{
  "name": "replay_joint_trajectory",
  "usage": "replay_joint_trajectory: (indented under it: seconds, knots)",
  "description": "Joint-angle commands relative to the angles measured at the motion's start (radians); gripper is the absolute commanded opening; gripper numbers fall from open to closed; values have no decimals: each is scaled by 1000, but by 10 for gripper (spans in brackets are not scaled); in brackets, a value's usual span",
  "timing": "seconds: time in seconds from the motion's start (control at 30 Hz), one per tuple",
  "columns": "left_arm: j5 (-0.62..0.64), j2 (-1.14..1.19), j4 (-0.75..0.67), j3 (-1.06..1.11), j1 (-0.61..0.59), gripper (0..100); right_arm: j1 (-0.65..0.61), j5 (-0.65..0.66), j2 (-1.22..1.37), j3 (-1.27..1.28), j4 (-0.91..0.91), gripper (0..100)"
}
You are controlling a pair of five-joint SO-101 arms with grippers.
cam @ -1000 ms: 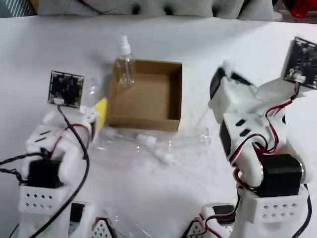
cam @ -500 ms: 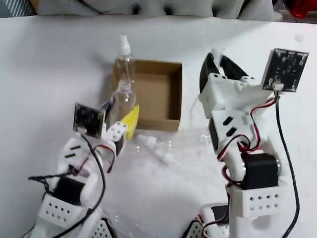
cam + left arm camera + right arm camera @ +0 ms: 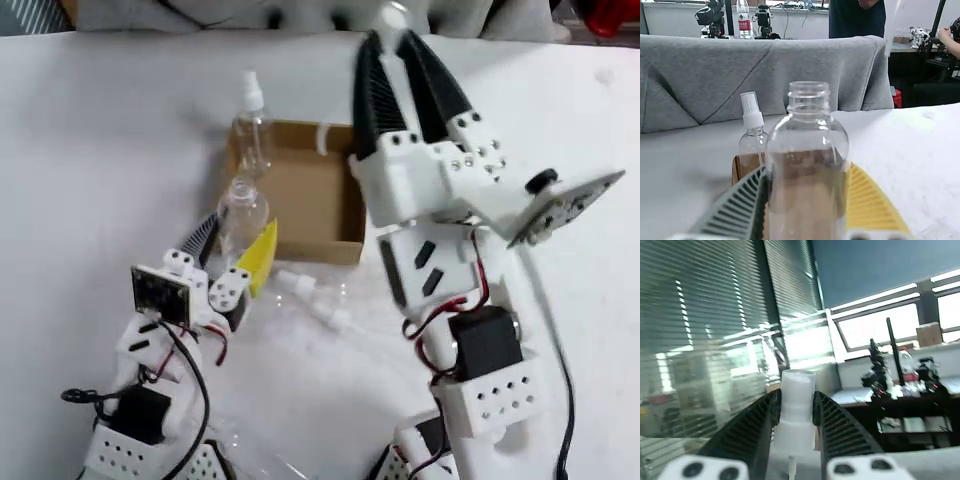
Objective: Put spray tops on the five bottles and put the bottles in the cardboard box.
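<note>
My left gripper (image 3: 240, 232) is shut on a clear bottle (image 3: 242, 205) with an open neck, held upright just left of the cardboard box (image 3: 335, 215). The left wrist view shows that bottle (image 3: 807, 165) between a grey finger (image 3: 740, 212) and a yellow one (image 3: 870, 210). Behind it, a second bottle (image 3: 252, 125) with a white spray top stands at the box's back left corner (image 3: 742, 165). My right gripper (image 3: 392, 40) is raised high over the box's back right and shut on a white spray top (image 3: 796, 405).
Loose white spray tops (image 3: 315, 298) lie on the white table (image 3: 120, 120) in front of the box. A clear bottle (image 3: 250, 455) lies between the arm bases at the near edge. A grey sofa (image 3: 300, 15) runs behind the table's far edge.
My left gripper took hold of the open bottle and stood it by the box's left wall. My right gripper rose and swung toward the box with the spray top.
</note>
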Motion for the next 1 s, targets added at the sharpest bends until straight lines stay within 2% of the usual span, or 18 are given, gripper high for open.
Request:
replay_joint_trajectory:
  seconds: [0.0, 0.13, 0.27, 0.97]
  knots:
    - [15, -24, -17, -11, 18, 24, -107, 48, 33, -137, -35, 15]
    - [15, -24, -17, -8, 18, 24, -206, 80, 97, -190, -31, 15]
    - [12, -22, -17, -6, 12, 24, -252, 104, 120, -198, 45, 15]
    - [9, -22, -17, 8, 12, 24, -223, 103, 122, -61, 51, 15]
